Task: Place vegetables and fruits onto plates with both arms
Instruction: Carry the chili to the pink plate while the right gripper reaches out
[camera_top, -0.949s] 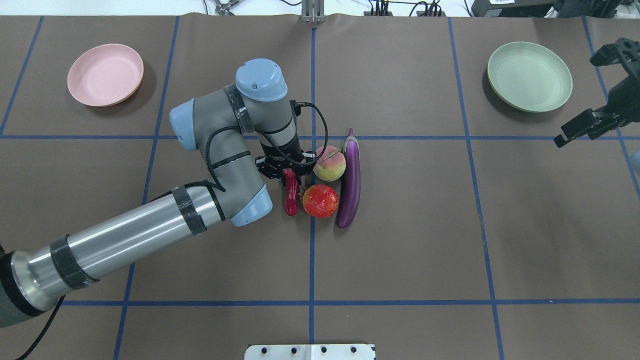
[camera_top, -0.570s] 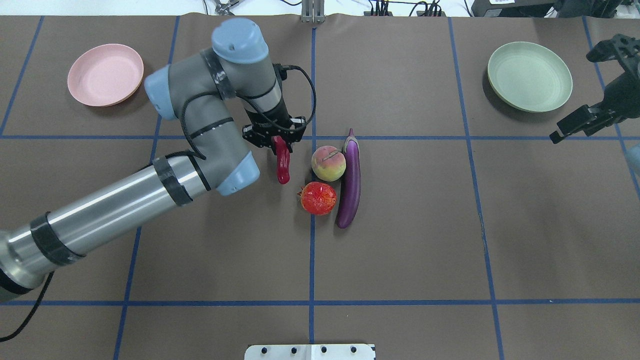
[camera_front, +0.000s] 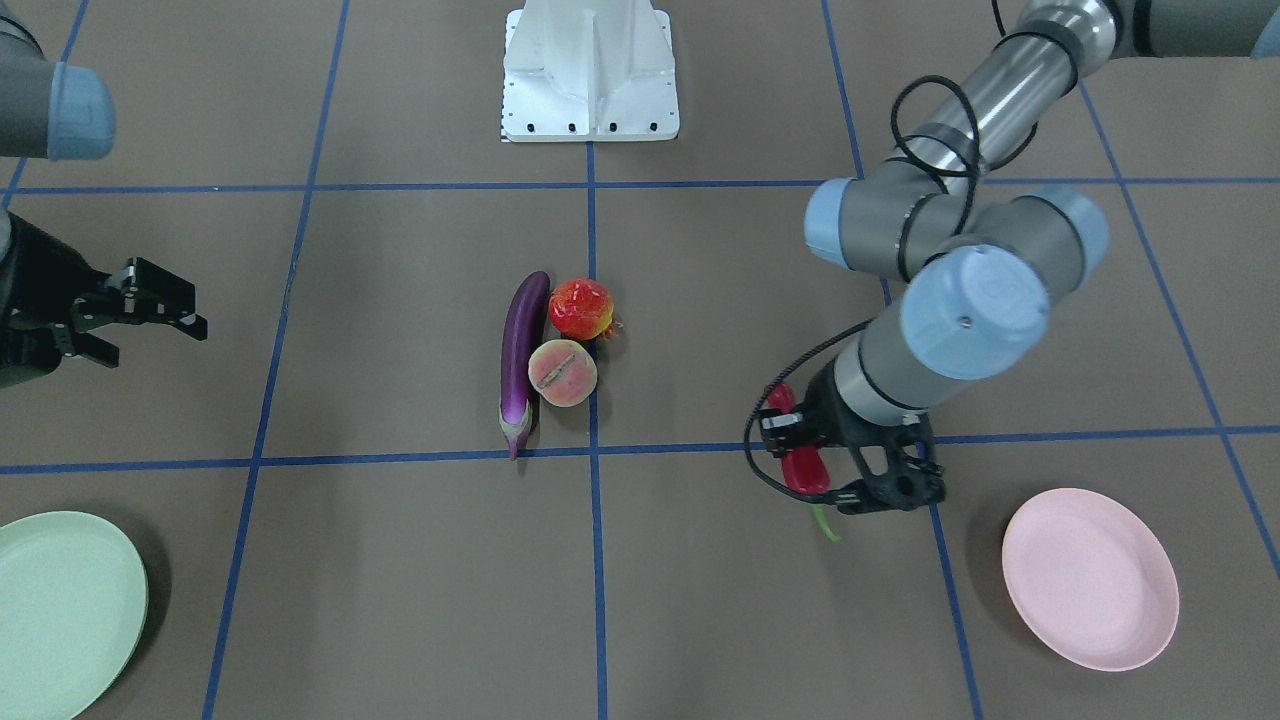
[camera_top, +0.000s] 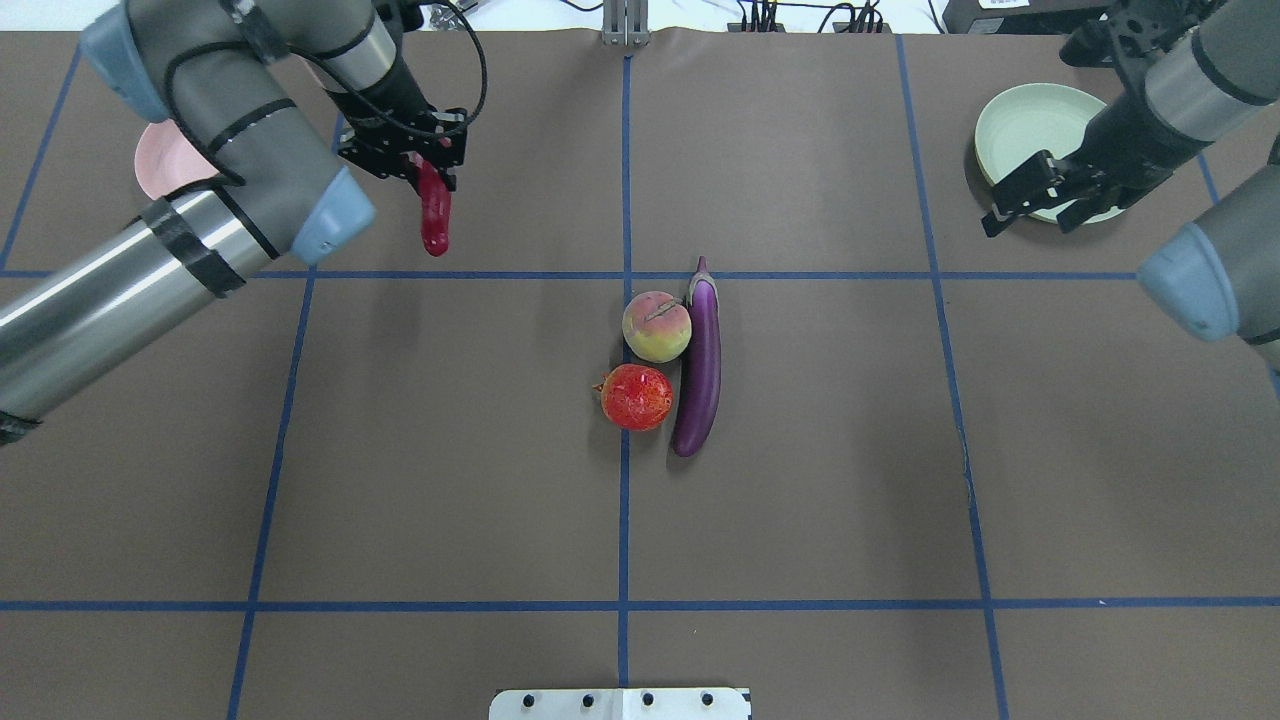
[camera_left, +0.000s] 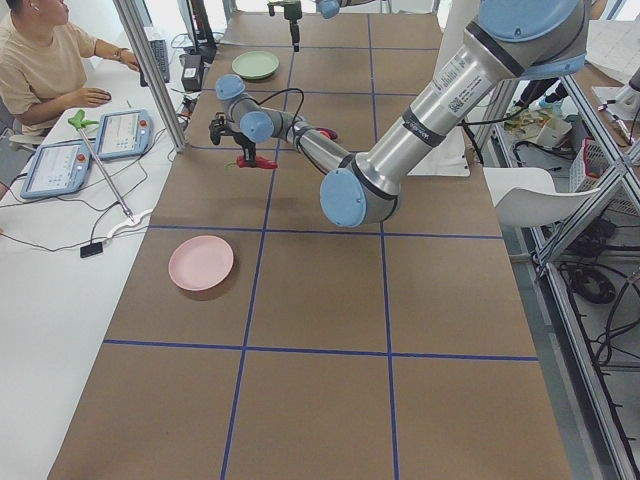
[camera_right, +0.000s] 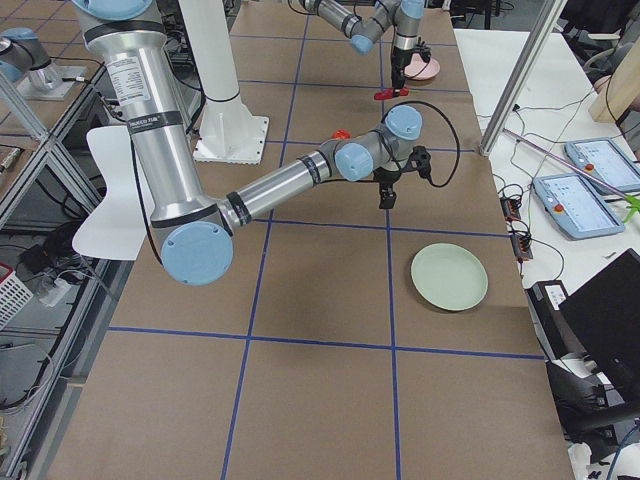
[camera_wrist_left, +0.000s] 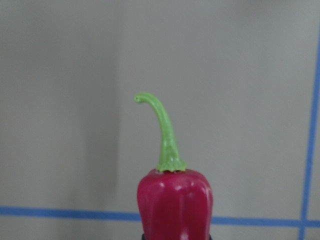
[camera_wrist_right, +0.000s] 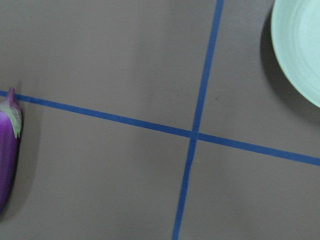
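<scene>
- Left gripper (camera_top: 415, 165): upper left of the overhead view, clenched on the red chili pepper (camera_top: 434, 215). The pepper's red body sticks out from the fingers toward the lower edge of that frame. It is held above the brown table cover (camera_top: 800, 520).
- Left wrist view: the pepper's top fills the lower centre, and its curved green stem points up the frame. A blue tape line crosses behind it.
- Pink plate (camera_front: 1090, 580): lower right of the front-facing view, near the left gripper but apart from it. In the overhead view the left arm (camera_top: 200, 240) hides most of this plate.
- Right gripper (camera_top: 1035, 205): upper right of the overhead view, fingers spread and holding nothing. It overlaps the lower rim of the green plate (camera_top: 1030, 120) in that frame.
- Right wrist view: the green plate's edge sits at the upper right, and the eggplant's pale stem end is at the left edge.
- Frame centre, overhead view: the purple eggplant (camera_top: 700, 360) lies lengthwise. The peach half (camera_top: 657, 326) and the pomegranate (camera_top: 638, 397) rest against its left side, with the peach above the pomegranate. All three lie on the table cover, well apart from both plates.
</scene>
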